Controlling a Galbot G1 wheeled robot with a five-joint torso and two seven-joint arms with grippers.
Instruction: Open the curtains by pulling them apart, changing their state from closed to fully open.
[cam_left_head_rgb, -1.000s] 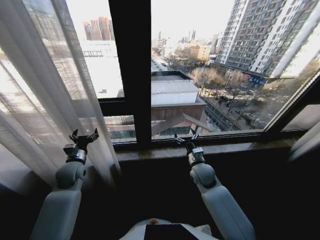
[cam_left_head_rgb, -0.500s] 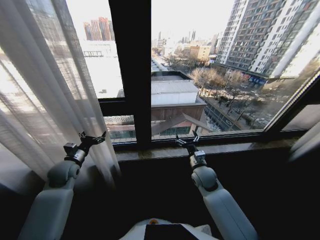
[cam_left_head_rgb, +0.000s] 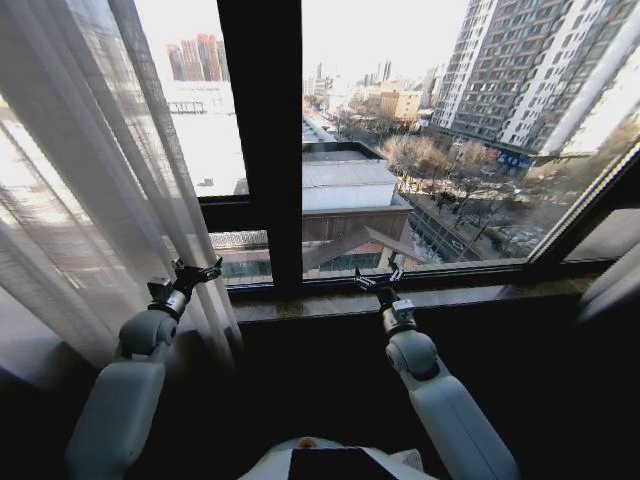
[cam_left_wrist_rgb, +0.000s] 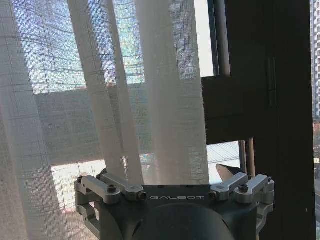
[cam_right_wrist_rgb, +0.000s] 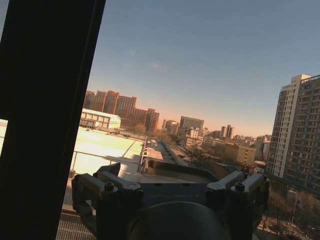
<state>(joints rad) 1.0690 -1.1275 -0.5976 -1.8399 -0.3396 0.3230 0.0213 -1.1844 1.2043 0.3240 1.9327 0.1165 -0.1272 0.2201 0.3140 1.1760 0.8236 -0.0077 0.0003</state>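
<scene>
Along the window's left side, the tall sheer white pleated curtains (cam_left_head_rgb: 90, 170) hung gathered, most glass already bare, while the released left hand (cam_left_head_rgb: 188, 277) touched their edge and the right hand (cam_left_head_rgb: 377, 280), spread, hovered by the sill.

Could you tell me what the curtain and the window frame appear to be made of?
The curtain looks like thin, loosely woven sheer fabric: a grid weave shows, and daylight and buildings show through its pleats. The window frame seems a dark, smooth, rigid material, perhaps painted metal; its backlit surface leaves that open.
</scene>
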